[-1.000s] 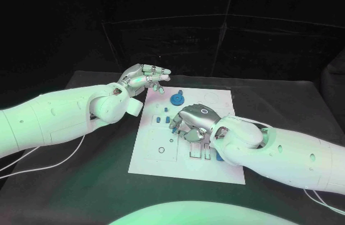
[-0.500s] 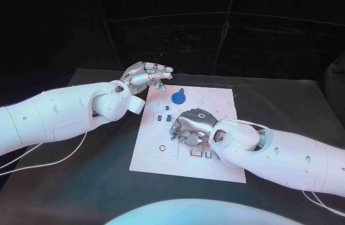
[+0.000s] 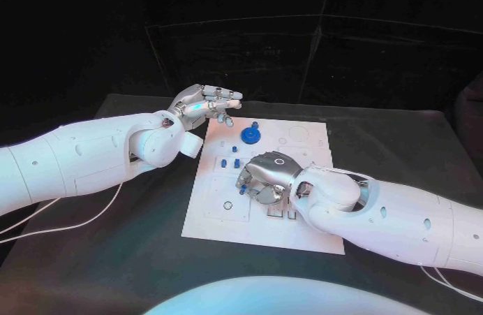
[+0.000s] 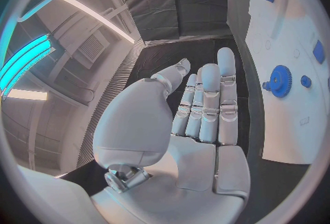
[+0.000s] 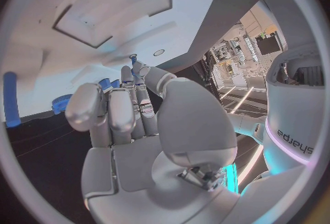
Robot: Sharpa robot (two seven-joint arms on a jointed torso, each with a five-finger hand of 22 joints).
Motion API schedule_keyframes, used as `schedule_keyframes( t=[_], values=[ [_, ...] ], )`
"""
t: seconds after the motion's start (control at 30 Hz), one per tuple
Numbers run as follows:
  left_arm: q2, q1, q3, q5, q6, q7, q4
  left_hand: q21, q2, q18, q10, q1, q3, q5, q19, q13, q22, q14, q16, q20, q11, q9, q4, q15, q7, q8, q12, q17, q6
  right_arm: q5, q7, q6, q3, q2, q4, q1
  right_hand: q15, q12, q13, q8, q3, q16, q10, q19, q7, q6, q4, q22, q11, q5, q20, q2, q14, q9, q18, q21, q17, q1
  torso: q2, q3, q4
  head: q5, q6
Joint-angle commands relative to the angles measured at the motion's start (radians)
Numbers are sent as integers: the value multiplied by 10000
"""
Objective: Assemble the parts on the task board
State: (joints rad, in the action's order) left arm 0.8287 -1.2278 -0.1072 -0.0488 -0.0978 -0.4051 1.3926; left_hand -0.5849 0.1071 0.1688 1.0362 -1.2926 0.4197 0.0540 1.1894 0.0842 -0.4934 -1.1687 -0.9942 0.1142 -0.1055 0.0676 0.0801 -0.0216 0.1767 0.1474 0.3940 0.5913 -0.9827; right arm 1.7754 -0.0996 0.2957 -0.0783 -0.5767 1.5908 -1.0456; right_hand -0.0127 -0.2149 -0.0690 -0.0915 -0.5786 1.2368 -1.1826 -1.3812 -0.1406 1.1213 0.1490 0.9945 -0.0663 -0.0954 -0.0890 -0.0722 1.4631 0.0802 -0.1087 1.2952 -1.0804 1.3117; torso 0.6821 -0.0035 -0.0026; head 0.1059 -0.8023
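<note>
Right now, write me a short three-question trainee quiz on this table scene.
1. True or false: the left hand holds a blue part.
2. Which hand is over the white board? A) left B) right
3. Fill in: the blue gear lies on the board's ___ end, away from the robot.

Key: 1 false, it is open beside the board's far corner. 2 B, the right hand. 3 far.

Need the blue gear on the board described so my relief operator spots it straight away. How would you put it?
Start at the white task board in the middle of the black table, and go to its far end, by the left hand. The blue gear stands there, beyond the right hand. It is a round toothed wheel with a raised hub, far bigger than the small blue pieces nearby.
</note>
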Motion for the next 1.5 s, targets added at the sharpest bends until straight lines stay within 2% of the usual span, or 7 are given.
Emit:
schedule_keyframes(
  t=[0.03,0.47,0.7,0.93,1.07,1.17,1.5],
  values=[
    [0,-16,4,27,135,-24,7,63,-21,127,-69,-54,-65,-35,-9,-9,10,59,36,17,14,-12,-17,20,8,-28,-2,-11,52,221,-100,22,2,29,-36,-4,-51,68,7,16,-47,17,-20,1,-36,23,-29,-10,-34,5,47,-3,290,11,66,-37,6,-90,5,0,2,14,-10],
    [17,-16,4,27,165,16,21,63,-21,127,-69,-54,-65,-35,-9,-9,10,59,36,17,14,-12,-17,20,8,-28,-2,-11,52,379,-218,-452,-18,178,-148,6,-52,73,8,19,-47,-8,-19,11,-34,22,-31,-36,-34,16,45,2,282,10,62,-50,45,-93,0,-2,-5,6,-49],
    [14,-18,4,26,195,55,16,78,-31,125,-86,-48,-90,-36,-9,-7,21,70,34,24,6,-9,-22,11,15,-32,7,-27,63,401,-222,-545,-234,187,-107,7,-51,77,8,22,-44,-7,-16,12,-35,20,-33,-36,-35,23,44,0,281,10,62,-50,43,-98,-2,-4,-2,-18,-66],
    [14,-18,4,26,212,86,-5,78,-31,125,-86,-48,-90,-36,-9,-7,21,70,34,24,6,-9,-22,11,15,-32,7,-27,63,420,-233,-497,-290,194,-108,7,-46,98,10,38,-11,-33,-2,30,-38,5,-43,-67,-41,52,40,-27,268,7,57,-67,86,-138,-1,-1,-4,-7,-82],
    [15,-18,4,26,214,107,-12,78,-31,125,-86,-48,-90,-36,-9,-7,21,70,34,24,6,-9,-22,11,15,-32,7,-27,63,415,-282,-313,-298,189,-129,7,66,385,69,272,65,-229,440,259,-185,-417,-115,-585,-180,26,-8,-172,169,-91,-25,-354,343,-331,-10,-2,-5,-10,-71],
    [17,-18,4,26,231,139,-15,86,-30,125,-96,-42,-105,-36,-10,-7,27,76,32,28,2,-9,-25,7,19,-34,11,-33,69,381,-361,43,-303,172,-151,7,342,827,73,319,256,-911,1404,847,-553,-1480,-215,-1950,-555,-1,-226,-518,-120,-184,-230,-1153,1227,-603,-12,0,0,-7,-68],
    [13,-18,3,26,296,214,-43,96,-23,124,-114,-32,-127,-35,-12,-7,34,84,30,33,-4,-9,-28,1,24,-39,13,-41,82,168,-197,1272,-305,-133,91,7,415,649,3,238,677,-1495,1946,1115,-608,-1886,-321,-2768,-635,-94,-364,-539,-304,-120,-381,-1732,1990,-512,-14,4,-14,-46,-15]
  ],
)
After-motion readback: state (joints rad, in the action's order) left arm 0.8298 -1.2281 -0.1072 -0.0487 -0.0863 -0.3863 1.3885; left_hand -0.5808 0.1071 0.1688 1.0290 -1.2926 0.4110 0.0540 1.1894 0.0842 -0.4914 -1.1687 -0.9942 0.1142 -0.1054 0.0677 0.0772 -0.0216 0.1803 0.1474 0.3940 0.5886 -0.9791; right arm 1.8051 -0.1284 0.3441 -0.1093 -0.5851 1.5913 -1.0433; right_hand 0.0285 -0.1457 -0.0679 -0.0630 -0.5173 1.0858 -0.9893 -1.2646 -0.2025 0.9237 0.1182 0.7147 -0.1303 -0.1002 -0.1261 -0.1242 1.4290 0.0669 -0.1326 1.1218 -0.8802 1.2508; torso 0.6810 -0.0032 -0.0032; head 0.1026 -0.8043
